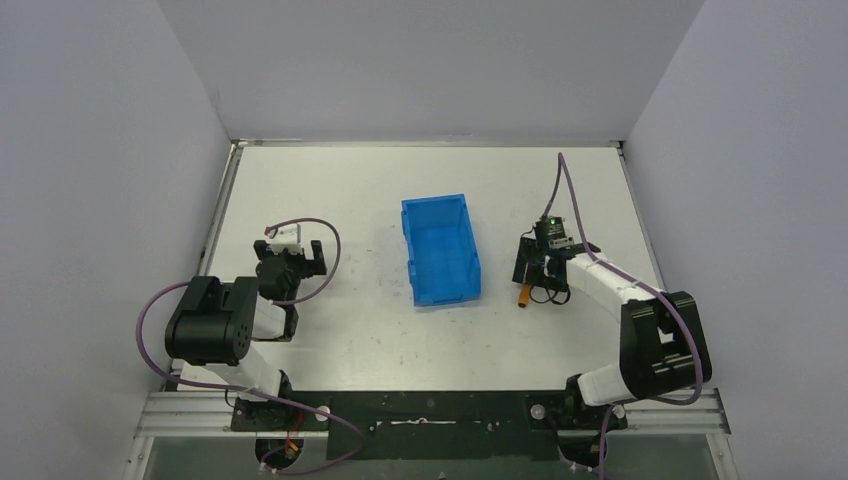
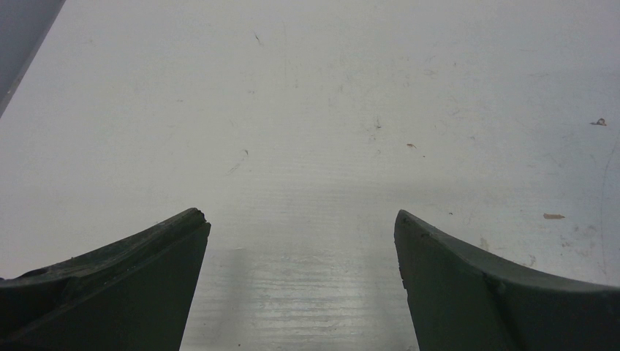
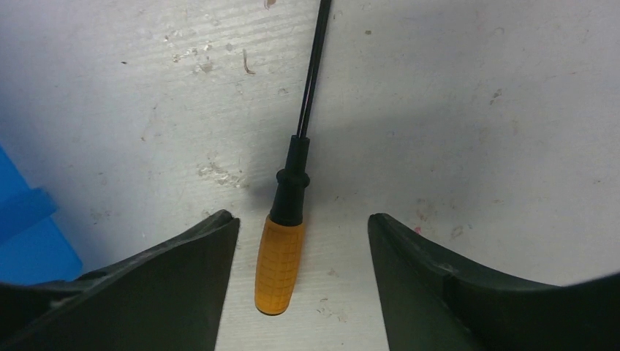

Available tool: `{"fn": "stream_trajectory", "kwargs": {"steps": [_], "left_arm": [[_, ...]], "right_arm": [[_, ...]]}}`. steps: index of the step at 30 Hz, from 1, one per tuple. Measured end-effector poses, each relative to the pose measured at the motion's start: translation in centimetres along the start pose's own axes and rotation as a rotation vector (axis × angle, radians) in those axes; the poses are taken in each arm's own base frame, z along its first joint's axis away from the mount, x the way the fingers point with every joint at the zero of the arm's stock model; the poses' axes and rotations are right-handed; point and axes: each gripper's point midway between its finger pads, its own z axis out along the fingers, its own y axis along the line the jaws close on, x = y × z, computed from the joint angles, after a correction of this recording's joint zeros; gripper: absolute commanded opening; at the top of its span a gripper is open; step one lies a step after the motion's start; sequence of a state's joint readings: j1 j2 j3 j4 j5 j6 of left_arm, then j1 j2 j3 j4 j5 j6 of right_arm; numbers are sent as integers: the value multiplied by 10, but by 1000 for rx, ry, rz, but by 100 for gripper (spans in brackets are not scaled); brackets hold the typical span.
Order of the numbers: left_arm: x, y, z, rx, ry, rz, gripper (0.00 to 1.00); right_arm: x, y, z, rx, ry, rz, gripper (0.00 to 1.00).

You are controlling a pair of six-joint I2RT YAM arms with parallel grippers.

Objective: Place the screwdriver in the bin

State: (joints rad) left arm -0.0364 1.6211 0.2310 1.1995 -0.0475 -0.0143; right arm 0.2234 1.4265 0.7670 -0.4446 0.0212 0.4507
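Right now, the right gripper [image 3: 301,223] is hanging low with its jaws spread wide, gripping nothing. Its two dark fingers [image 3: 175,285] are straddling the ribbed orange handle of a small screwdriver with a slim black shaft [image 3: 296,164], with a gap showing on each side. The screwdriver is lying flat on the scuffed white table [image 3: 475,110], outside the bin, its shaft pointing away from the wrist camera. A corner of the bright blue rectangular plastic bin [image 3: 29,241] is showing at that view's left edge.

From above, the bin [image 1: 443,292] is sitting near the table's middle, just left of the screwdriver [image 1: 523,296] and the right gripper [image 1: 530,272]. The left gripper [image 2: 298,219] is hovering over the table with its jaws wide apart, holding nothing, and is well apart from the bin at the left side [image 1: 290,258].
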Motion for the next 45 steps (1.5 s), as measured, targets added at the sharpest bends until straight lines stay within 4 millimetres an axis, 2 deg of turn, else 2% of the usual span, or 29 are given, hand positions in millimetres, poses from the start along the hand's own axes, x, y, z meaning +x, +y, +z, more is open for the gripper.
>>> {"fn": "stream_trajectory", "kwargs": {"steps": [5,8,9,14,16,18,20,22,25,27,30,33,37,41,45], "left_arm": [[0,0,0,0,0,0,97],[0,0,0,0,0,0,97],[0,0,0,0,0,0,97],[0,0,0,0,0,0,97],[0,0,0,0,0,0,97],[0,0,0,0,0,0,97],[0,0,0,0,0,0,97],[0,0,0,0,0,0,97],[0,0,0,0,0,0,97],[0,0,0,0,0,0,97],[0,0,0,0,0,0,97],[0,0,0,0,0,0,97],[0,0,0,0,0,0,97],[0,0,0,0,0,0,97],[0,0,0,0,0,0,97]], "right_arm": [[12,0,14,41,41,-21,28],[10,3,18,54,35,-42,5],[9,5,17,53,33,-45,0],[7,8,13,53,38,-60,0],[-4,13,3,48,20,-69,0],[-22,22,-13,25,-33,-81,0],[-51,39,-41,-14,-127,-111,0],[-77,60,-71,-68,-224,-142,0],[-112,105,-127,-182,-391,-207,0],[-121,139,-160,-273,-484,-260,0],[-115,181,-184,-377,-543,-349,0],[-101,207,-170,-397,-506,-428,0],[-73,223,-113,-339,-378,-515,0],[-39,223,-62,-288,-246,-575,0],[-18,218,-35,-260,-169,-597,0]]}}
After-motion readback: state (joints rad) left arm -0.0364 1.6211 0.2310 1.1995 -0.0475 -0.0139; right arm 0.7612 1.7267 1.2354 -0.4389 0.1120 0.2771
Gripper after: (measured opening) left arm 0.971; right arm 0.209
